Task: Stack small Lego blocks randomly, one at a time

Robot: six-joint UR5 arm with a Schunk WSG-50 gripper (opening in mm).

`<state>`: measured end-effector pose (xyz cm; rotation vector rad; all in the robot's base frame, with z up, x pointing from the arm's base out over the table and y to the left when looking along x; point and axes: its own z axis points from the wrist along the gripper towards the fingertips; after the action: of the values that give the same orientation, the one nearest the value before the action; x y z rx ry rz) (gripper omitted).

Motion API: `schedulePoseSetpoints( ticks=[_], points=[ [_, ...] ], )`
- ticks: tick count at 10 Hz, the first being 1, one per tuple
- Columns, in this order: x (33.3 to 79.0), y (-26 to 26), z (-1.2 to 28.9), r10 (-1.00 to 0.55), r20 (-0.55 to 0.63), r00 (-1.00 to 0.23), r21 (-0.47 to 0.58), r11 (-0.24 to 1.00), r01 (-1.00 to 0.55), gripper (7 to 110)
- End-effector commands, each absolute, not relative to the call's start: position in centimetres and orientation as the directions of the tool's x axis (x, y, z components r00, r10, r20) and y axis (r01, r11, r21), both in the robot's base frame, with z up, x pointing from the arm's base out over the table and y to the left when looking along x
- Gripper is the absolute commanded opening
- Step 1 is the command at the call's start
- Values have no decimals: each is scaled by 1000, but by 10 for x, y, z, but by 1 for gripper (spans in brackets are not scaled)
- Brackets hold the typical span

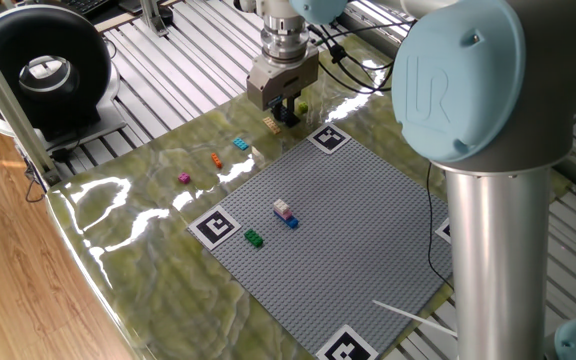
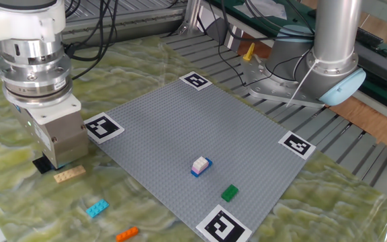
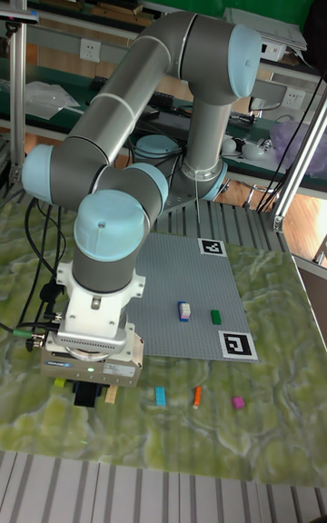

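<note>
UR5 arm's pincer [image 1: 286, 108] sat low over the green marbled surface [image 1: 148, 215], just off the grey baseplate [image 2: 193, 128]; fingers partly hidden, so opening couldn't be told. Tan block [image 2: 69, 175] lay just beside it, w/ cyan [image 2: 97, 208], orange [image 2: 127, 234] and magenta [image 1: 184, 178] blocks nearby. White-pink-on-blue stack [image 2: 200, 165] and green block [image 2: 229, 193] sat on the baseplate.

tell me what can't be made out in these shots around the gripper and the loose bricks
- Gripper: fingertips partly hidden behind its own body in the other fixed view and the tall fixed view; open or shut cannot be told.
- Black fingers: partly covered by the gripper body, so any grasp is unclear.
- Magenta brick: outside the other fixed view's frame.
- White-pink on blue stack: too small to count studs.
</note>
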<state>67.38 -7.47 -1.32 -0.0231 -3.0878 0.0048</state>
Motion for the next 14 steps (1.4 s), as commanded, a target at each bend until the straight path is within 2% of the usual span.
schedulePoseSetpoints(
  ticks=[1, 6, 14],
  points=[
    [675, -73, -10, 24, 53, -998, 7, 1000, 24, 22],
    [676, -74, -5, 18, 54, -998, 8, 1000, 18, 22],
    [666, -64, 26, 1, 51, -999, 27, 1000, 3, 22]
  ],
)
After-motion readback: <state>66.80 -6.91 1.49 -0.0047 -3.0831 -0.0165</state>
